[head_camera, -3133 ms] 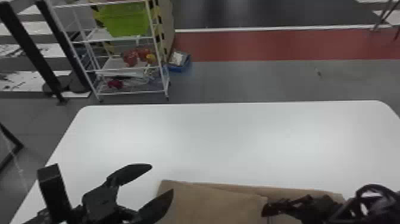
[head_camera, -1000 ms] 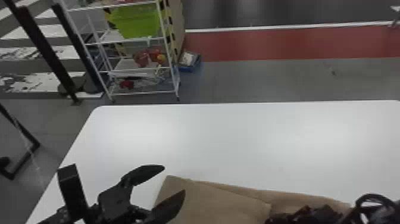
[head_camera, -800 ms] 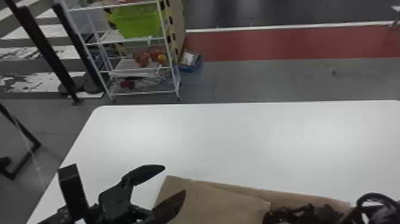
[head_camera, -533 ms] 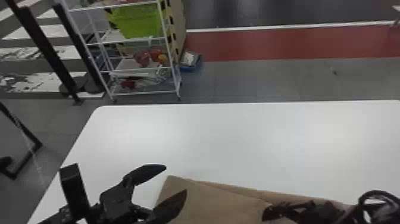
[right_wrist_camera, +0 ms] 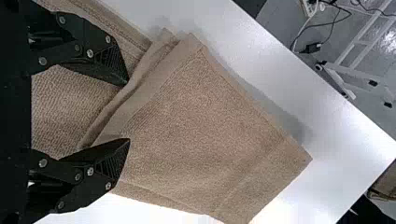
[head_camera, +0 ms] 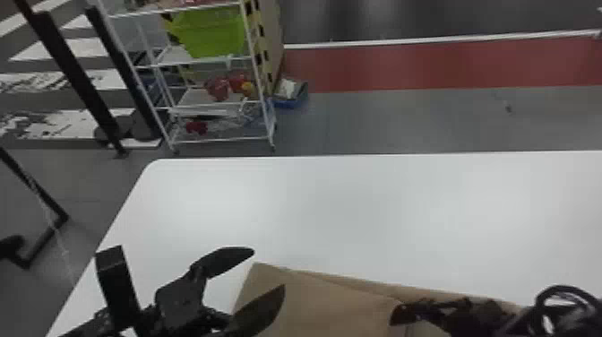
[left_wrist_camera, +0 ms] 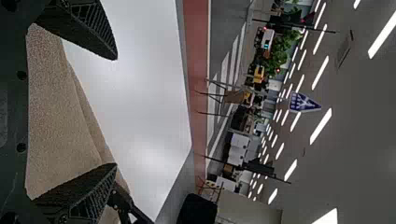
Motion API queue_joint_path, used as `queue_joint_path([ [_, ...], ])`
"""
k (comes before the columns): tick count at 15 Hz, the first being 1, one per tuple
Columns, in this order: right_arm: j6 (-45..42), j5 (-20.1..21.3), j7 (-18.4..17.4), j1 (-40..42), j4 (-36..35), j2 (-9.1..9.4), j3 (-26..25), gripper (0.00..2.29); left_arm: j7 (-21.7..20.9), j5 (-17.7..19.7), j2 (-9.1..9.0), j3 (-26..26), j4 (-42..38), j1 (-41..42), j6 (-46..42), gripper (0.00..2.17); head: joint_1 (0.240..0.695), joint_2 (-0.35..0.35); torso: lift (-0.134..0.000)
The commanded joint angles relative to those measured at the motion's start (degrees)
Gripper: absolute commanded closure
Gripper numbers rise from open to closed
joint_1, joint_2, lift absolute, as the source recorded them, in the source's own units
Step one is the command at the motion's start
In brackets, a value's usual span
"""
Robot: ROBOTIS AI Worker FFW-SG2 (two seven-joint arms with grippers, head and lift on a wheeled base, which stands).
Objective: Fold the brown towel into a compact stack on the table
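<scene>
Folding, mid-course: one brown towel (head_camera: 322, 304), partly doubled, lying on a white table (head_camera: 313, 206), at the bottom of the head view, between the two arms. Towel, condition: layers overlapping, a hem (right_wrist_camera: 148, 91) crossing it in the right wrist view, an outer corner (right_wrist_camera: 304, 157) resting flat on the tabletop; edges out of line with one another, outline broad, not yet a compact stack. Left gripper (head_camera: 268, 269): fingers spread wide, nothing between them, placed at the towel's left end, one finger in front of the cloth. Right gripper (right_wrist_camera: 127, 112): fingers well parted, no cloth pinched, placed over the towel's right part, the layered edge passing between and beneath the tips. Step in hand, by judgement: preparing a further fold, with the right gripper either about to take the layered edge or newly free of it; which, cannot be told. Progress, by judgement: some folding done, the larger part of the tidying outstanding. Next move, probable: right fingers lowered astride the hem, closed on all its layers together, then lifted and carried over towards the towel's left half; left gripper best kept low to steady that end. Risks, likely: a pinch taking only the top layer, the doubled part sliding open, or the whole towel dragging askew. Handling, expected: soft, thick at the hem, apt to spring up slightly after pressing.
</scene>
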Motion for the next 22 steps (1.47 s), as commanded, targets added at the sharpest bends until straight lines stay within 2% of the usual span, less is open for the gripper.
queue_joint_path([
  [1, 1.59, -0.02, -1.65, -0.15, -0.02, 0.34, 0.36, 0.55, -0.05, 0.04, -0.15, 0.0, -0.08, -0.08, 0.0, 0.07, 0.695, 0.163, -0.119],
  [6, 1.77, 0.24, -2.97, -0.33, 0.06, 0.6, 0.89, 0.55, -0.23, -0.04, -0.15, 0.0, -0.25, -0.08, 0.0, 0.07, 0.695, 0.173, -0.119],
  [8, 1.59, 0.5, -2.88, -0.42, 0.15, 0.69, 1.07, 0.79, -0.32, -0.04, -0.15, 0.0, -0.34, -0.08, 0.0, 0.07, 0.695, 0.176, -0.119],
  [10, 1.06, 0.42, -2.71, -0.42, 0.15, 0.69, 1.07, 0.9, -0.32, -0.04, -0.15, 0.0, -0.34, -0.08, 0.0, 0.07, 0.695, 0.176, -0.119],
  [11, 0.89, 0.24, -2.71, -0.42, 0.24, 0.6, 1.07, 1.39, -0.32, -0.04, -0.15, 0.0, -0.34, -0.08, 0.0, 0.07, 0.695, 0.177, -0.119],
  [12, 0.71, 0.33, -2.88, -0.42, 0.5, 0.6, 1.07, 1.62, -0.32, -0.04, -0.15, 0.0, -0.34, -0.08, 0.0, 0.07, 0.695, 0.179, -0.119],
  [16, -0.34, -1.17, -2.88, -0.59, -0.99, 0.6, -0.25, 1.71, -0.32, -0.04, -0.15, 0.0, -0.25, -0.08, 0.0, 0.08, 0.695, 0.183, -0.119],
  [19, 0.71, -6.18, 0.28, 0.55, -7.32, -1.68, -5.09, 1.71, -0.32, -0.04, -0.15, 0.09, -0.25, -0.08, 0.0, 0.07, 0.695, 0.173, -0.119],
  [22, 0.01, -4.77, 1.25, 2.66, -5.47, -2.03, -6.84, 1.71, -0.05, 0.13, -0.15, 0.18, 0.36, -0.61, -0.35, 0.06, 0.695, 0.137, -0.119],
])
